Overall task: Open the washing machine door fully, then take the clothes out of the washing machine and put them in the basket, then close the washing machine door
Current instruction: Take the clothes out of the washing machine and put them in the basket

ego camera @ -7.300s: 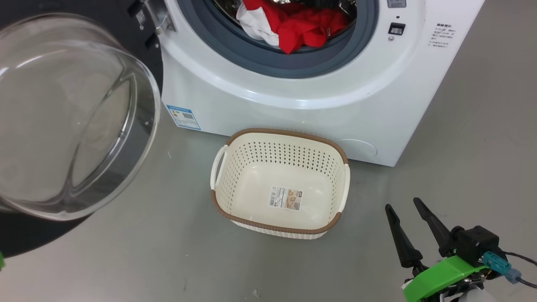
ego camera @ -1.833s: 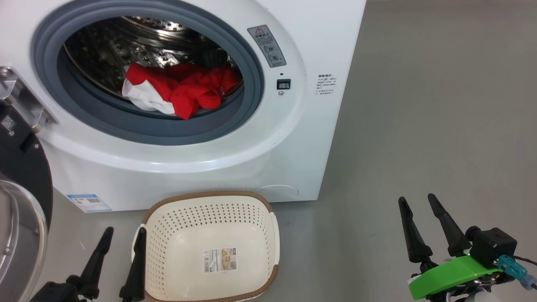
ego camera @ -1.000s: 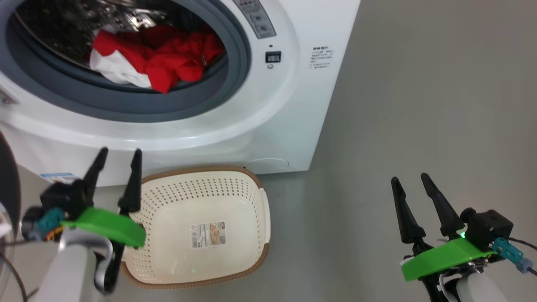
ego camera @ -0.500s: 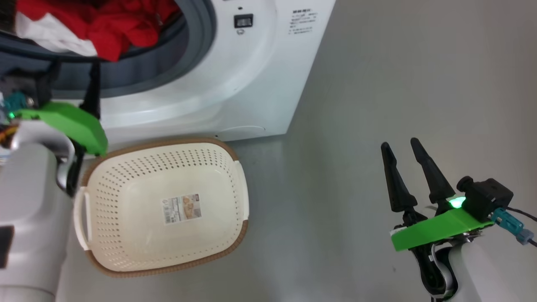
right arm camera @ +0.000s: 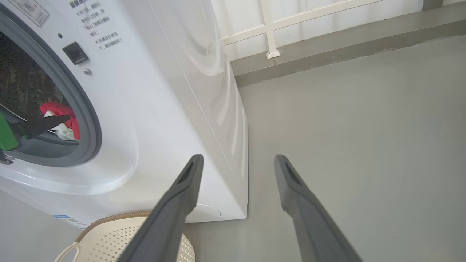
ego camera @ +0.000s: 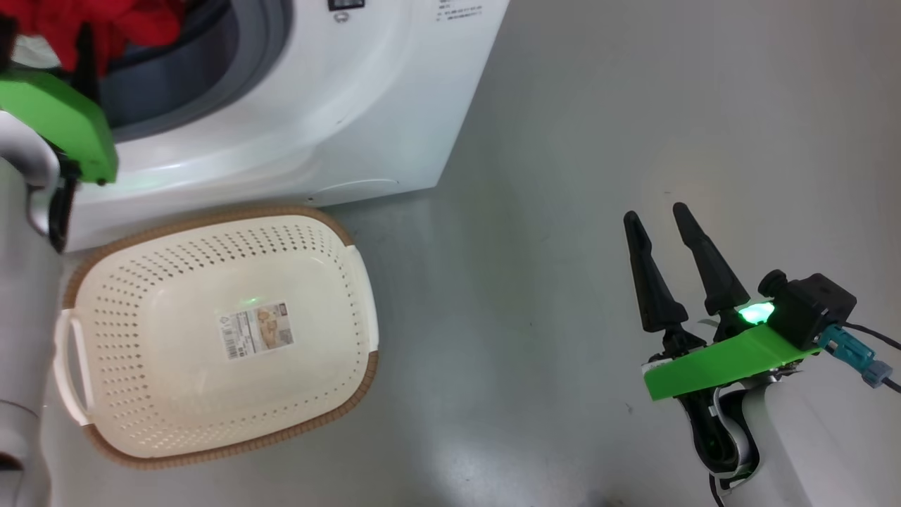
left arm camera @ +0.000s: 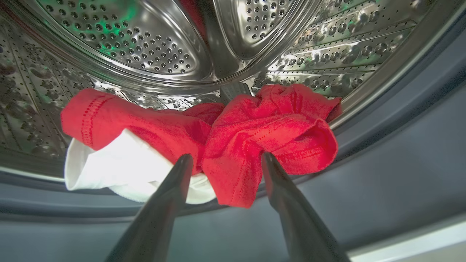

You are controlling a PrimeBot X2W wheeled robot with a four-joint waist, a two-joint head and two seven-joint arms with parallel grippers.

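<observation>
The white washing machine stands with its drum mouth uncovered; the washing machine door is out of view. The red and white clothes lie at the front of the steel drum, spilling onto the grey gasket. My left gripper is open at the drum's mouth, its tips on either side of a hanging red fold; I cannot tell whether they touch it. One of its fingers shows before the clothes. The cream basket sits empty on the floor below. My right gripper hangs open and empty over the floor, right of the machine.
Grey floor stretches to the right of the machine. A white railing and a low ledge run behind it. My left forearm rises along the basket's left side.
My left arm has moved across to the drum mouth, its open fingers now at the clothes. The head camera has swung, shifting the whole picture. The right gripper stays open.
</observation>
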